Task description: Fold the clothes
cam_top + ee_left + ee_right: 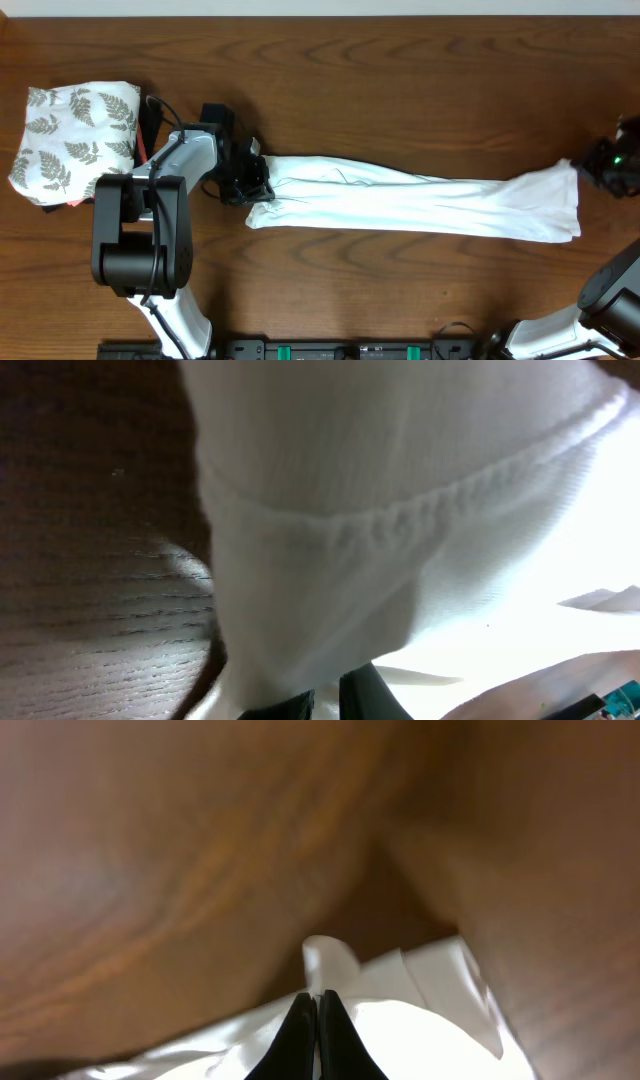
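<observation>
At the table's [400, 80] left edge lay a folded fern-print cloth [75, 135]. To its right, your left fingers [258, 186] were clamped nearly together on the left end of the white T-shirt [400, 205], which lay stretched in a long band across the table. At its far right end, your right fingers [300, 1040] were pressed tight together, pinching the fabric's edge.

Right gripper [317, 996] — slim, black, tapered fingers [298, 1040]
</observation>
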Tool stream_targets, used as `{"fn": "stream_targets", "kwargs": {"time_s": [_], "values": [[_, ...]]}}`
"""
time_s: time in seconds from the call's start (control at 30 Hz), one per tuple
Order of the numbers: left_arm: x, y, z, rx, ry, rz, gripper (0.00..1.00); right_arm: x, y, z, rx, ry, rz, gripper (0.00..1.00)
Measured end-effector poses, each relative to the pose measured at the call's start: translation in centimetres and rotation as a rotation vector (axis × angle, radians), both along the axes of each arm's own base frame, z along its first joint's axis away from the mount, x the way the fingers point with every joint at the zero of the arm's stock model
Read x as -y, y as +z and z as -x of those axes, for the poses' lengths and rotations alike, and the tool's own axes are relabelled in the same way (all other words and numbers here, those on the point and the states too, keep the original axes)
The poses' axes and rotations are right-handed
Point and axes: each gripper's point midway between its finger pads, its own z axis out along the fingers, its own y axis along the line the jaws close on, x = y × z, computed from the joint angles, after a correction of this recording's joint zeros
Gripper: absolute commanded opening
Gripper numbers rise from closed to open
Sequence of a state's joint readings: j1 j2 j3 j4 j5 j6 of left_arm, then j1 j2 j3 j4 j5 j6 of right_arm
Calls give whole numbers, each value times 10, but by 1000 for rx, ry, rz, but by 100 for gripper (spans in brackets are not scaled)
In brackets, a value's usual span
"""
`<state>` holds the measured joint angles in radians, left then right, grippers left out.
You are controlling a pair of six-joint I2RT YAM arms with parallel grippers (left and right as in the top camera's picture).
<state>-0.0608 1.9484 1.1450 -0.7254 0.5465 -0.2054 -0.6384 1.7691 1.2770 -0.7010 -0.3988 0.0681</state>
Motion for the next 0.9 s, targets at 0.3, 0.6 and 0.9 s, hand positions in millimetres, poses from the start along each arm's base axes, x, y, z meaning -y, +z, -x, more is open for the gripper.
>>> {"fn": "stream_targets", "kwargs": {"time_s": [0.3,0.6,0.9], "values": [[0,0,0,0,0,0,12,11,35,-42,214,-14,2,1],[0,0,0,0,0,0,12,2,65,-75,388,46,9,1],[0,0,0,0,0,0,12,-15,48,-63,284,37,-45,1]]}}
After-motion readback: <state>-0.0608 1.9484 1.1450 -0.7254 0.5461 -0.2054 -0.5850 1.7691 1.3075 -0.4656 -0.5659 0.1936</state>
